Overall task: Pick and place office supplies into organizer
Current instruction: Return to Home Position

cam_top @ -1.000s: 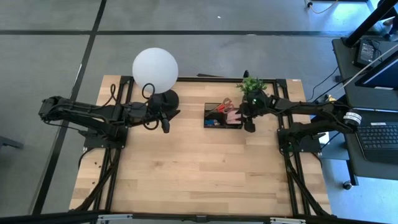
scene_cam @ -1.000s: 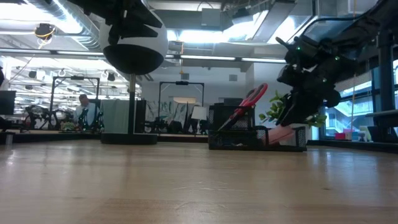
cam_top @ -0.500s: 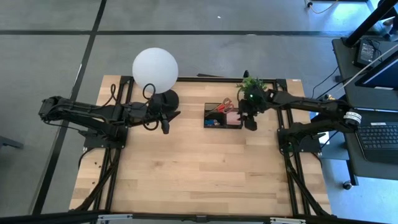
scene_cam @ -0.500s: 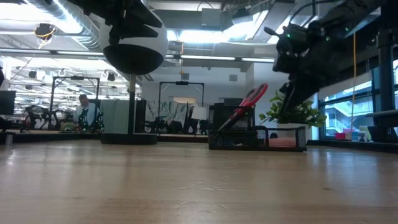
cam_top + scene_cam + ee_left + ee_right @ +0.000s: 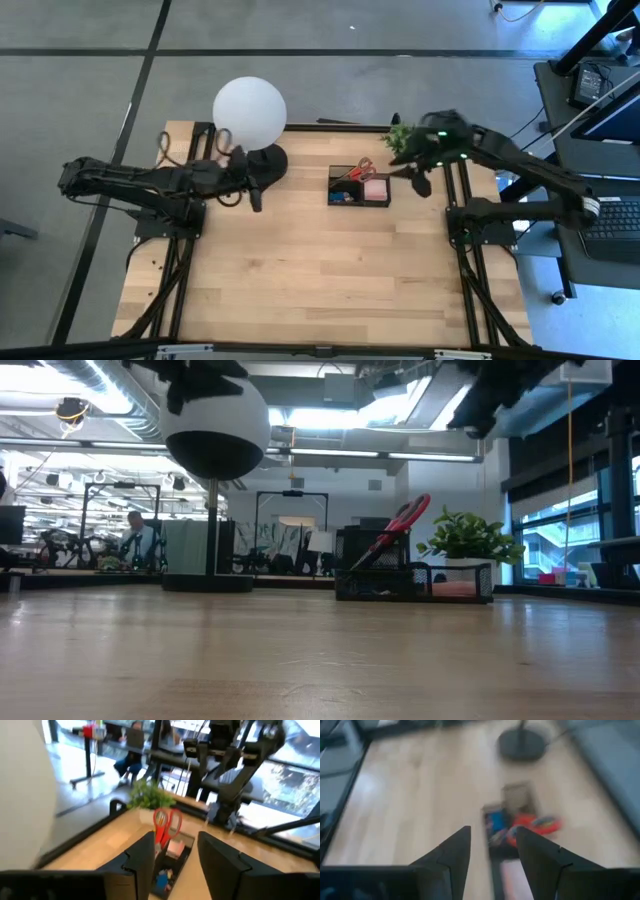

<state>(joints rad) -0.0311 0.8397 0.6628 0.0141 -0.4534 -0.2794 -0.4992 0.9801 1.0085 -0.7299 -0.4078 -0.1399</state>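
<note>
The black organizer (image 5: 357, 187) stands at the table's far middle. Red-handled scissors (image 5: 352, 171) lean out of its left part, handles up (image 5: 402, 518). A pink sticky-note pad (image 5: 376, 189) lies flat in its right compartment, and something blue (image 5: 496, 820) lies in its left part. My right gripper (image 5: 420, 184) hangs open and empty, high above the table just right of the organizer. My left gripper (image 5: 254, 199) is open and empty beside the lamp's base, pointing level toward the organizer (image 5: 170, 865).
A white globe lamp (image 5: 249, 112) on a round black base (image 5: 268, 160) stands at the far left, next to my left gripper. A small green potted plant (image 5: 402, 137) sits behind the organizer's right end. Bare wood (image 5: 320, 270) lies nearer.
My right gripper has risen high from the organizer's right compartment and drawn toward the table's right edge. The pink pad, tilted under it before, now lies flat in the organizer. My left gripper has drawn back a little toward the left edge.
</note>
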